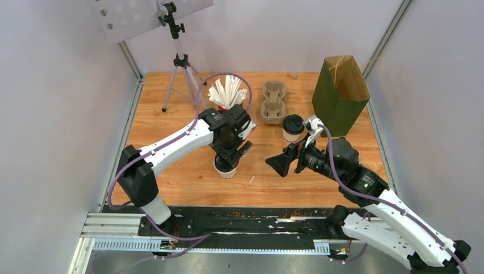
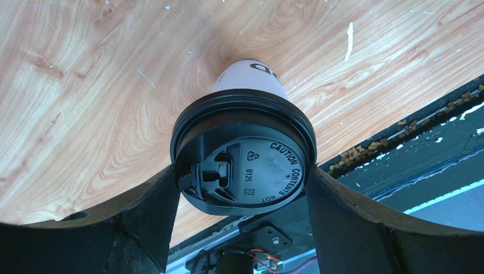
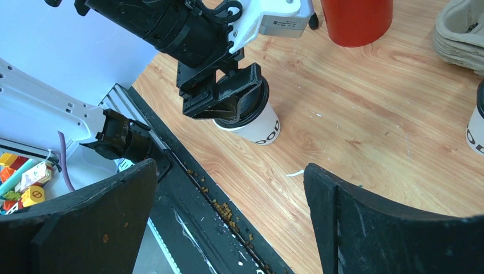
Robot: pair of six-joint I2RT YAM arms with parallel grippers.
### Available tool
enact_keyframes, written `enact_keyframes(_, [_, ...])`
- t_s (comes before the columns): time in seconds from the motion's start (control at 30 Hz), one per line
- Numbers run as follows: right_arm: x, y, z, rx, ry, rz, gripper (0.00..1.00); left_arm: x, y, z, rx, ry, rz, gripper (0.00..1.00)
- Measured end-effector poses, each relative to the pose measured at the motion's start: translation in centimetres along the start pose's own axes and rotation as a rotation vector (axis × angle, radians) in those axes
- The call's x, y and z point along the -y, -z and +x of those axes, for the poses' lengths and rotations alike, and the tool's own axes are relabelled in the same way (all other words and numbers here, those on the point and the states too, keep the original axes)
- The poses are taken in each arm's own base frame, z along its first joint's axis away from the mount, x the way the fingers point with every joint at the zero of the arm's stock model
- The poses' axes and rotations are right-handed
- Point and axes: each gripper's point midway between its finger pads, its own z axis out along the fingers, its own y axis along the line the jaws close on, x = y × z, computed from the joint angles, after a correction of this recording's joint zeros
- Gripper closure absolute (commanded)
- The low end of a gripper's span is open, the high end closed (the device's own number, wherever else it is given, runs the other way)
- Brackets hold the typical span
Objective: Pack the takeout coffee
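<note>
Just behind table [image 1: 188, 191] front edge, left fingers [image 2: 128, 228] gripping 1 coffee cup's lid, right fingers [image 3: 85, 228] spread wide, empty

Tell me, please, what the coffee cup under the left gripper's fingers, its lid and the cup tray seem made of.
Coffee cup: seemingly white paper, matte, printed. Lid: black plastic, slight sheen, moulded lettering. Cup tray: beige moulded pulp, likely; rough, dull.

The wooden table [image 1: 171, 123] bears a tripod [image 1: 181, 68] at ten o'clock, red straw cup [image 1: 229, 96] at eleven, pulp trays [image 1: 274, 101] at one, green bag [image 1: 337, 97] at two, a lidded cup [image 1: 292, 128] at three and a second lidded cup [image 1: 226, 169] at seven.
</note>
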Motion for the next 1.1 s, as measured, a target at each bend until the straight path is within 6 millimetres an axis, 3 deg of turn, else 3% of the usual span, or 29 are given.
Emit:
enact_keyframes(0.63, [0.13, -0.07, 0.0, 0.0, 0.001, 0.007, 0.0, 0.01, 0.39, 0.55, -0.056, -0.014, -0.017, 0.17])
enact_keyframes(0.73, [0.13, -0.05, -0.01, 0.001, 0.001, 0.007, 0.0, 0.15, 0.14, 0.6, -0.065, -0.013, -0.01, 0.14])
enact_keyframes(0.8, [0.12, -0.02, -0.03, 0.002, 0.001, 0.006, 0.0, 0.19, -0.02, 0.63, -0.071, -0.013, -0.009, 0.06])
enact_keyframes(1.1, [0.2, 0.21, 0.06, 0.0, 0.004, 0.01, 0.0, 0.33, -0.08, 0.67, -0.075, -0.012, -0.002, 0.0])
